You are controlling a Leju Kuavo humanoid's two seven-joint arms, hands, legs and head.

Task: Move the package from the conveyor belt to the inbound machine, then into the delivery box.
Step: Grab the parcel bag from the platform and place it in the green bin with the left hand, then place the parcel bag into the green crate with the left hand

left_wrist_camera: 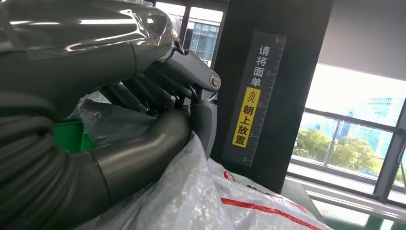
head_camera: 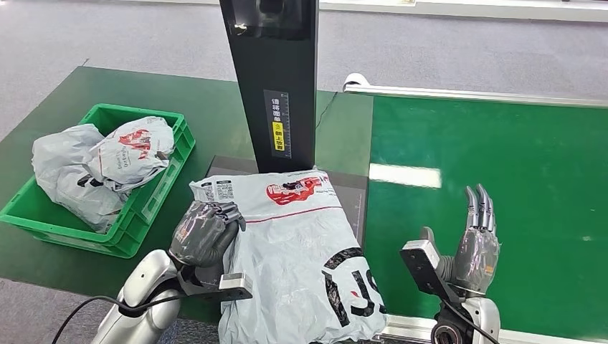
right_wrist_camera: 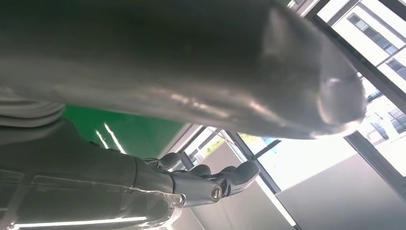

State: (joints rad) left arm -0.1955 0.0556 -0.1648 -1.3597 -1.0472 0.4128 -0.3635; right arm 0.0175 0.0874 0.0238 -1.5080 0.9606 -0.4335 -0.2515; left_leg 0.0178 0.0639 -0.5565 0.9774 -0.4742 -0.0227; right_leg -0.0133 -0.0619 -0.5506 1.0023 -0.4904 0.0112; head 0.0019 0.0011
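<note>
The package, a large grey plastic bag with red print, lies on the dark platform of the inbound machine, at the foot of its black column. My left hand grips the bag's left edge with curled fingers. In the left wrist view the fingers and thumb pinch crinkled plastic of the package. My right hand is open, fingers straight and pointing up, just right of the bag over the green conveyor belt. Its fingers hold nothing.
A green delivery box stands to the left on the green table, with several grey bags inside. The column carries a yellow label and rises right behind the package. Grey floor surrounds the table.
</note>
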